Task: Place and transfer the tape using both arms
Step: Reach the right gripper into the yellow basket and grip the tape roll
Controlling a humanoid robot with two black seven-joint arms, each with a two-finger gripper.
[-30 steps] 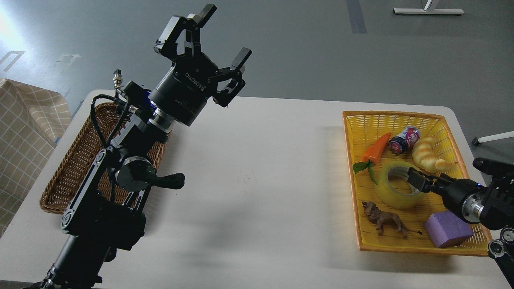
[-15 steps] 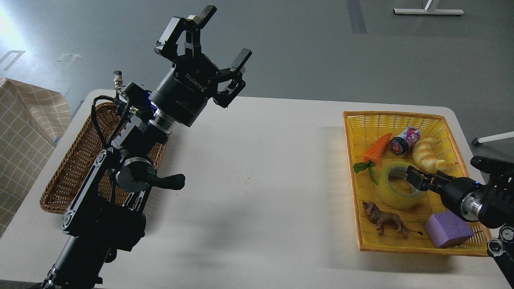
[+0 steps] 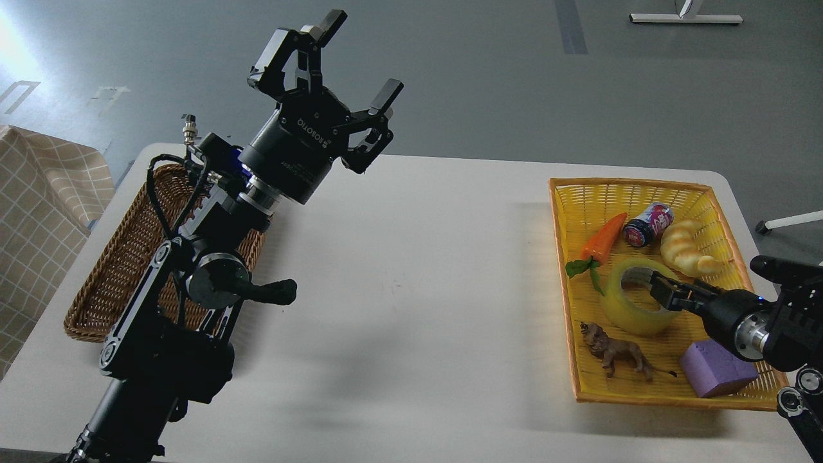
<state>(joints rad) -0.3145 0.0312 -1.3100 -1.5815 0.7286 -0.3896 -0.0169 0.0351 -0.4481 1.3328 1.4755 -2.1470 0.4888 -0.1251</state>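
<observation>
Right hand [image 3: 669, 297] at tape [image 3: 627, 308] rim

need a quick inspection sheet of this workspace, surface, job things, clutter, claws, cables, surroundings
surface: white table, bare in the middle.
job's things: tape roll lies in the yellow basket, core up.
clutter: carrot, can, croissant, lion, purple block share that basket; brown basket at left, contents hidden by the arm.
claws: left claw raised, open, holding nothing; right claw at the tape's rim, grip cannot be told.
cables: black cable looped on the left arm.
surroundings: grey floor, checked cloth at left, white frame at back.
</observation>
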